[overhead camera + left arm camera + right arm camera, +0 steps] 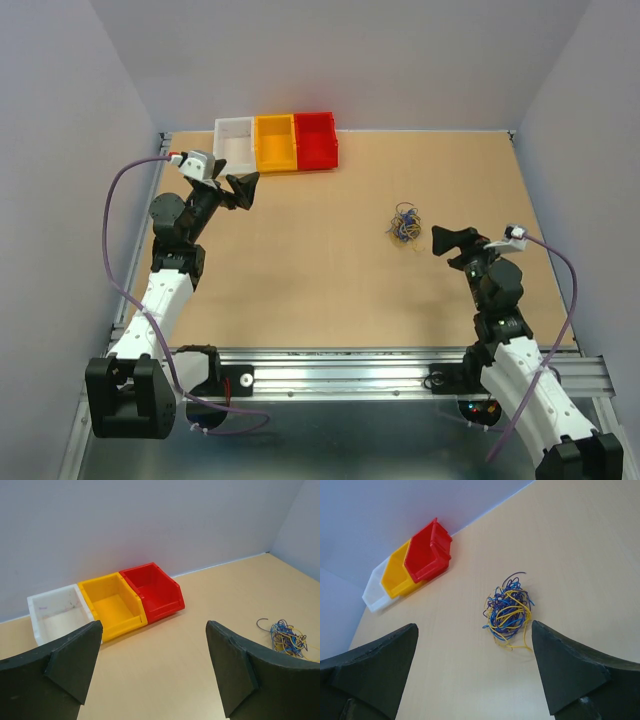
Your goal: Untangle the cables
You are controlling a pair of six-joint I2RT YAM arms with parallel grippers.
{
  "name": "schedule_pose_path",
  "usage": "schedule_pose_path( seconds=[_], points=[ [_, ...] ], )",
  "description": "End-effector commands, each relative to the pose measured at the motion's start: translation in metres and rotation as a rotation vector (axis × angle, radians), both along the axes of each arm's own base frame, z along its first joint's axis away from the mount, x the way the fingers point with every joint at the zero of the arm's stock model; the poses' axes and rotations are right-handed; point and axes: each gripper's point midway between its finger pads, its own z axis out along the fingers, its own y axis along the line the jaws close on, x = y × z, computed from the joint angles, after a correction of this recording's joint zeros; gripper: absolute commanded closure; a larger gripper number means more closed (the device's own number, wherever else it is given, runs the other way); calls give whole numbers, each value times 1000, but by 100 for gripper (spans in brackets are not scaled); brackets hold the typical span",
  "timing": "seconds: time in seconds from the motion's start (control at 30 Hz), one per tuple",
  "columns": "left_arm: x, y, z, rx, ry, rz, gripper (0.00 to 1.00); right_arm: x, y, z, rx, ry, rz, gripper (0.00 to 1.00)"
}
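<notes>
Pale wooden counter under grey walls. White bin, yellow bin and red bin in a row at 11 o'clock along the far edge. Cables in one tight knot of yellow, blue-purple and tan at 2 o'clock from counter centre, untouched.

Likely trouble:
- pinching the whole wad instead of one strand, so lifting it as a lump
- pulling with one claw alone and tightening the tangle
- slipping off such thin wire
- flicking strands toward the 3 o'clock edge

Right claw spread wide, empty, at 4 o'clock of the knot, near but apart, aimed toward it. Left claw likewise spread wide, empty, on a bent arm at 10 o'clock, well apart from the knot, facing across the counter.
</notes>
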Motion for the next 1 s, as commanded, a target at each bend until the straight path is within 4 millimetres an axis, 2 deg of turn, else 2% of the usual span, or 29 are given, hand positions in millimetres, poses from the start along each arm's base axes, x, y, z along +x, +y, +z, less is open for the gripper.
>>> schedule_pose_path(
  seconds=[0.0, 0.17, 0.3, 0.4, 0.57, 0.73, 0.87, 0.9, 0.93, 0.97],
  points=[
    [-4, -4, 27, 17, -85, -26, 4, 1, 3, -4, -5, 6, 14, 0],
    [-5, -9, 24, 32, -83, -60, 4, 11, 17, -25, -70, 70, 97, 1],
    [-5, -16, 20, 47, -83, -82, 4, 36, 39, -58, -112, 210, 206, 15],
    [-4, -18, 18, 56, -79, -86, 4, 51, 43, -79, -124, 278, 203, 18],
    [-7, -24, 18, 66, -86, -102, 4, 68, 48, -95, -151, 301, 183, 18],
    [-10, -34, 15, 96, -97, -132, 4, 79, 49, -93, -182, 279, 138, 19],
    [-12, -46, 8, 129, -100, -166, 4, 90, 51, -90, -190, 249, 125, 37],
    [-13, -50, 6, 140, -102, -173, 5, 94, 53, -88, -186, 232, 129, 55],
    [-13, -53, 3, 149, -100, -180, 6, 96, 56, -89, -189, 231, 143, 66],
    [-13, -59, -1, 169, -100, -189, 7, 98, 67, -94, -197, 237, 196, 84]
  ],
)
